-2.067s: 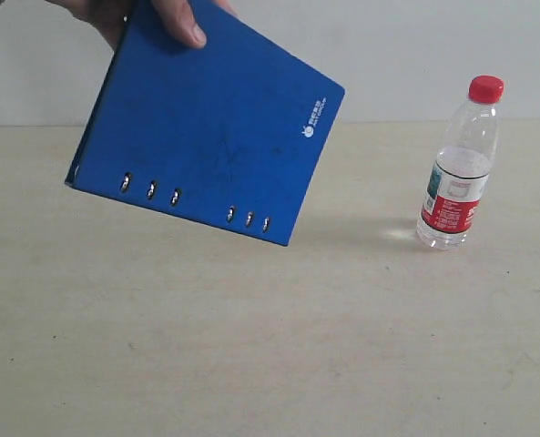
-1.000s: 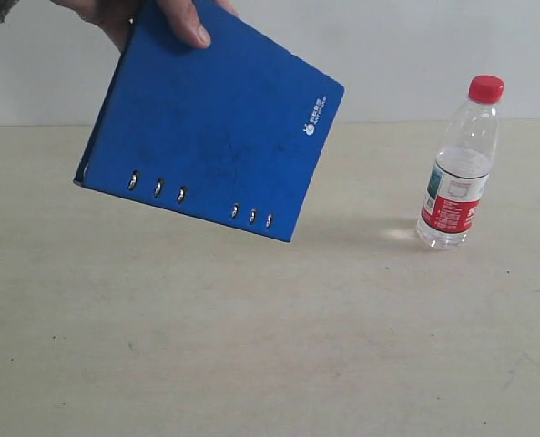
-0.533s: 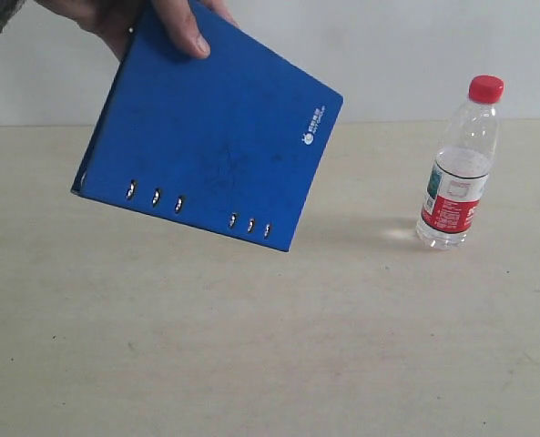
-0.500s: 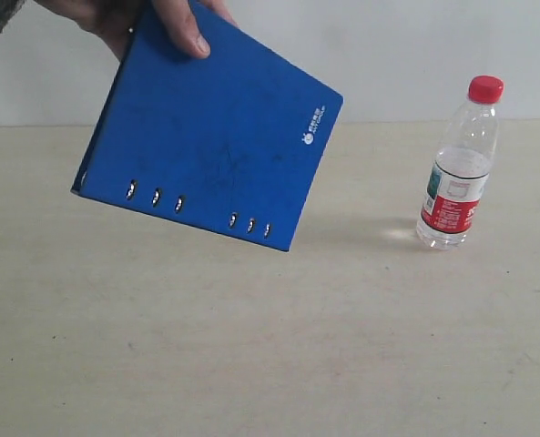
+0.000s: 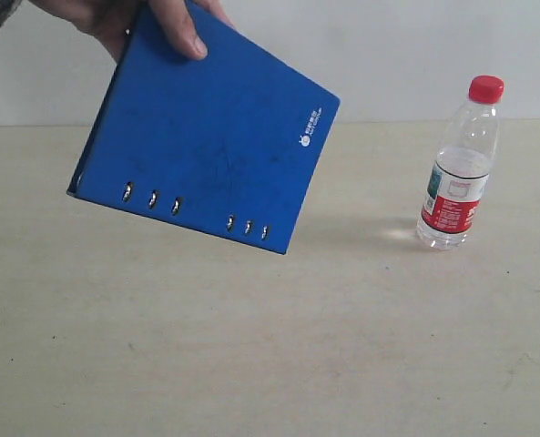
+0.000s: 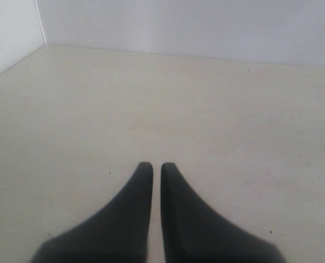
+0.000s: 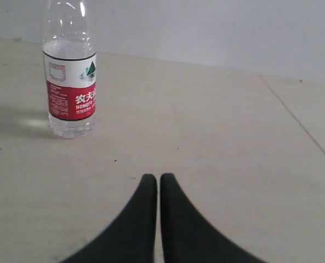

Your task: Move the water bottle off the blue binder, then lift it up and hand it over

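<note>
A person's hand (image 5: 128, 20) holds the blue binder (image 5: 206, 137) tilted in the air above the left half of the table, slots along its lower edge. The water bottle (image 5: 458, 168) stands upright on the table at the right, red cap on top, apart from the binder. It also shows in the right wrist view as the water bottle (image 7: 70, 82), some way ahead of my right gripper (image 7: 154, 178), which is shut and holds nothing. My left gripper (image 6: 153, 166) is shut over bare table, with neither binder nor bottle in its view. Neither gripper appears in the exterior view.
The beige table (image 5: 270, 346) runs back to a white wall (image 5: 415, 45). A table seam or edge (image 7: 299, 118) runs beside the right gripper in its wrist view. A wall corner (image 6: 40, 24) stands off to one side in the left wrist view.
The hand has shifted the binder slightly to the left and a touch lower, with small wobbles. The bottle has stayed put.
</note>
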